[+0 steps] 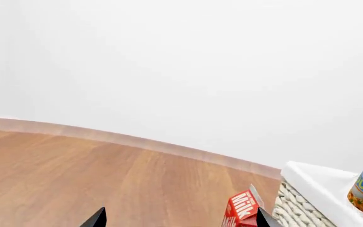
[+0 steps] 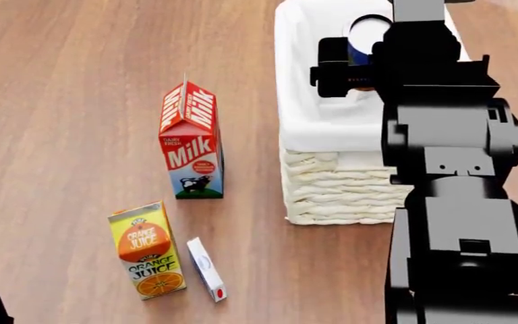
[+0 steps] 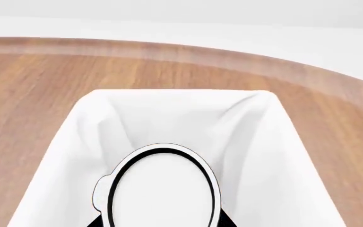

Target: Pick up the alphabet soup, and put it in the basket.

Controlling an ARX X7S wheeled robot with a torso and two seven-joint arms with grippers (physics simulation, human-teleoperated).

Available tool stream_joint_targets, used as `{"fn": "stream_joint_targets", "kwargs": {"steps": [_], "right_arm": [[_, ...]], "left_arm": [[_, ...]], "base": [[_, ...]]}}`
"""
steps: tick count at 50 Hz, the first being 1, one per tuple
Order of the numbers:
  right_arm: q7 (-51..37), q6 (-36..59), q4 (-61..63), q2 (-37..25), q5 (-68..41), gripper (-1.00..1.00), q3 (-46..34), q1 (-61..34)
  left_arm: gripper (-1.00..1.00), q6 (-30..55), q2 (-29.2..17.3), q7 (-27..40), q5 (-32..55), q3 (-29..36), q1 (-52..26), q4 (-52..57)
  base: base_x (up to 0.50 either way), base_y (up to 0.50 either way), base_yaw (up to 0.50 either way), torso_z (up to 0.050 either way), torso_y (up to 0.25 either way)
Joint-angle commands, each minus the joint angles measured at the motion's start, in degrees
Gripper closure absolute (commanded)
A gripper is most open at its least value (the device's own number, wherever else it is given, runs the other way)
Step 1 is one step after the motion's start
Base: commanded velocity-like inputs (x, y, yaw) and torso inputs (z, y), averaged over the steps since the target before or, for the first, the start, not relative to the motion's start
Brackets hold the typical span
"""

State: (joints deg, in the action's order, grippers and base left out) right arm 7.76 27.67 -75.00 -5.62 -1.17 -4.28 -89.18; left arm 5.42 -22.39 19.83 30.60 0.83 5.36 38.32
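Right gripper (image 2: 360,64) closed on the alphabet soup (image 3: 161,187). From the right wrist view the can's white top sits right between the jaws, their dark tips just showing at either side of it. Can is held upright over the basket (image 2: 318,128), above the white liner; whether it touches the liner floor cannot be told. In the left wrist view the can's blue label and orange band show above the basket's rim, with a dark gripper part against it.

Beyond the right jaws: liner walls slope away on all sides of the can, then wooden floor (image 3: 36,80), then a pale wall.

Left gripper (image 1: 178,218): only two dark fingertips in view, set well apart, nothing between them, so jaws open. Just past the one fingertip stands the milk carton (image 1: 241,210), upright, beside the basket's woven side (image 1: 295,208).

Head view: orange juice carton (image 2: 146,251) upright and a small white box (image 2: 207,268) lying flat, nearer the robot than the milk carton.
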Motion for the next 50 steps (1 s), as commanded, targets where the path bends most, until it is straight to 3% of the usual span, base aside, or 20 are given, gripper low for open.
{"fn": "stream_joint_targets", "kwargs": {"steps": [1,14,50], "right_arm": [[0.03,-3.32,0.02,0.03,0.73,1.0,1.27,-1.47],[-0.64,-6.09,0.03,-0.21,0.75,1.0,2.27,-1.39],[-1.9,0.8,0.02,0.15,1.23,1.0,0.49,-1.33]], "left_arm": [[-1.0,0.05,-0.17,0.29,1.07,-0.32,0.13,0.17],[-1.0,-0.35,-0.3,0.19,1.53,-0.22,0.28,0.31],[-1.0,-0.4,-1.05,0.71,2.49,-0.07,0.5,0.98]], "base": [[0.0,0.0,0.0,0.0,0.0],[0.0,0.0,0.0,0.0,0.0],[0.0,0.0,0.0,0.0,0.0]]}}
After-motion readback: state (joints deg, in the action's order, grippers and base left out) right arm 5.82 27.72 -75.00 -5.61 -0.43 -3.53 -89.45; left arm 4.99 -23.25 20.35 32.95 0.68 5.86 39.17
